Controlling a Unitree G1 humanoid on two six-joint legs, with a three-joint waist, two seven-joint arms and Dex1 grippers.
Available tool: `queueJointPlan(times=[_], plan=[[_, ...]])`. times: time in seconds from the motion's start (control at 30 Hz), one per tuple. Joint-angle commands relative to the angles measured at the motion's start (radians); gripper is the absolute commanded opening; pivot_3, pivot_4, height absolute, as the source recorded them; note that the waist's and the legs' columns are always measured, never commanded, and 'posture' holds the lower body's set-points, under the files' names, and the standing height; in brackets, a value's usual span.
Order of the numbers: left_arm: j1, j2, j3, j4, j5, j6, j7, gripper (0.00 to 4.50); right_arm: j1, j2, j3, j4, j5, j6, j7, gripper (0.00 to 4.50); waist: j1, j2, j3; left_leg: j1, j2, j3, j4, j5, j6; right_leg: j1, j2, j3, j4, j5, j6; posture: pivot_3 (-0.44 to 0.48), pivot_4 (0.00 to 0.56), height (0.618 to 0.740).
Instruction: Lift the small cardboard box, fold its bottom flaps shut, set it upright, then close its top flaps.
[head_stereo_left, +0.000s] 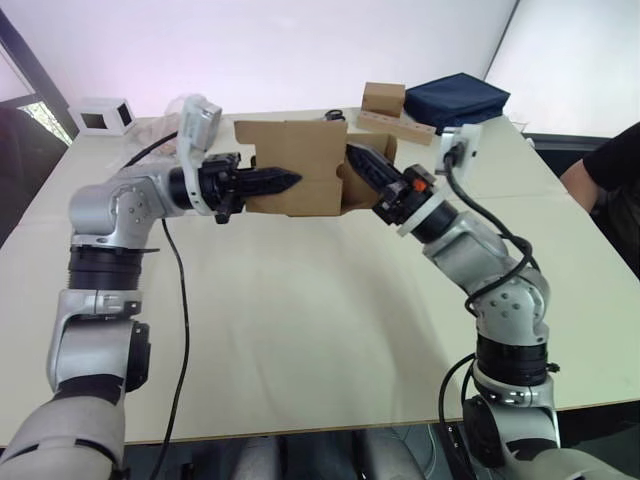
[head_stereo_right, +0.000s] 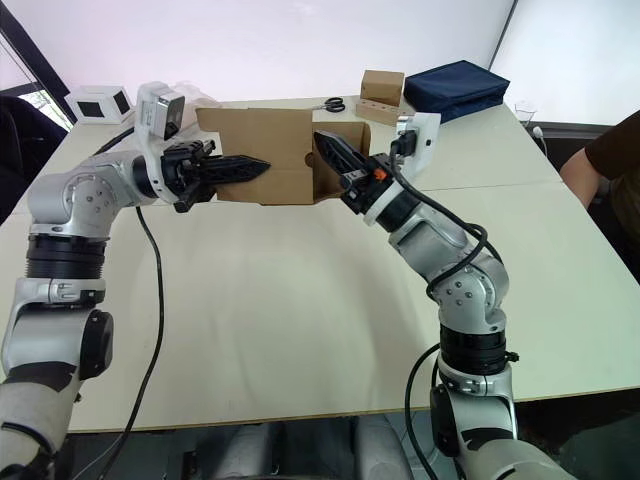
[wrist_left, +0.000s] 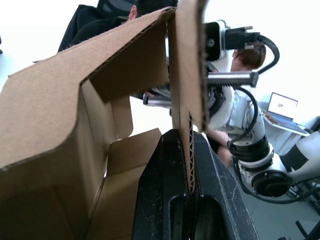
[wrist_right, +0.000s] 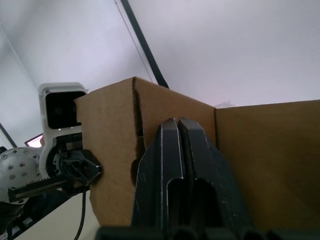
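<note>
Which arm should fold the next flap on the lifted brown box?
Right, probably. The left end effector is clamped on a wall of the small plain brown cardboard box, holding it aloft; the right end effector, shut, already reaches into the open end.

Bright, even daylight comes from the pale wall behind the table (head_stereo_left: 300, 330), which blows out to white glare. Shadows on the tabletop are faint and soft. In the left wrist view the box (wrist_left: 60, 130) and fingers (wrist_left: 165, 200) up close look soft, the background overexposed.
</note>
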Motion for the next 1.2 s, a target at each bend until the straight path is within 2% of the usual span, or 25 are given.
queueJointPlan(times=[0.03, 0.33, 0.67, 0.87, 1.0, 1.1, 1.2], plan=[[-0.019, -0.004, 0.028, -0.026, -0.025, -0.002, 0.005, 0.0, -0.031, 0.025, 0.022, -0.044, -0.002, -0.01, -0.002, 0.01, -0.003, 0.0, 0.0, 0.0, 0.0, 0.0, 0.0, 0.0, 0.0, 0.0, 0.0, 0.0, 0.0, 0.0, 0.0, 0.0, 0.15, 0.74], [-0.007, -0.017, 0.023, -0.04, -0.034, 0.0, 0.013, 0.0, -0.049, 0.046, 0.04, -0.03, -0.018, -0.008, 0.02, 0.01, -0.015, 0.0, 0.0, 0.0, 0.0, 0.0, 0.0, 0.0, 0.0, 0.0, 0.0, 0.0, 0.0, 0.0, 0.0, 0.0, 0.15, 0.74], [-0.008, 0.006, 0.031, -0.022, -0.019, -0.017, 0.013, 0.0, 0.038, -0.092, -0.015, -0.104, 0.022, 0.05, 0.088, 0.01, -0.013, 0.0, 0.0, 0.0, 0.0, 0.0, 0.0, 0.0, 0.0, 0.0, 0.0, 0.0, 0.0, 0.0, 0.0, 0.0, 0.15, 0.74], [-0.006, 0.012, 0.036, -0.026, -0.024, -0.018, 0.014, 0.0, 0.07, -0.169, -0.111, -0.146, 0.143, 0.089, 0.083, 0.01, -0.013, 0.0, 0.0, 0.0, 0.0, 0.0, 0.0, -0.001, 0.002, 0.0, 0.0, 0.0, 0.0, 0.0, 0.0, 0.0, 0.15, 0.74], [-0.015, 0.018, 0.037, -0.019, -0.026, -0.017, 0.009, 0.0, 0.159, -0.253, -0.163, -0.185, 0.23, 0.142, 0.104, 0.01, -0.01, 0.0, 0.0, 0.0, 0.0, 0.0, 0.0, -0.001, 0.002, 0.0, 0.0, 0.0, -0.001, 0.0, 0.0, 0.0, 0.15, 0.74], [-0.023, 0.017, 0.036, -0.011, -0.027, -0.019, 0.007, 0.0, 0.231, -0.293, -0.142, -0.189, 0.185, 0.137, 0.128, 0.01, -0.009, 0.0, 0.0, -0.001, 0.0, 0.0, 0.0, -0.002, 0.004, 0.0, 0.0, 0.0, -0.001, 0.0, 0.0, 0.0, 0.15, 0.74], [-0.03, 0.013, 0.033, -0.01, -0.029, -0.017, 0.004, 0.0, 0.237, -0.284, -0.116, -0.176, 0.146, 0.11, 0.117, 0.01, -0.013, 0.0, 0.0, -0.001, 0.0, 0.0, 0.0, -0.002, 0.004, 0.0, 0.0, 0.0, 0.0, 0.0, 0.0, 0.0, 0.15, 0.74]])
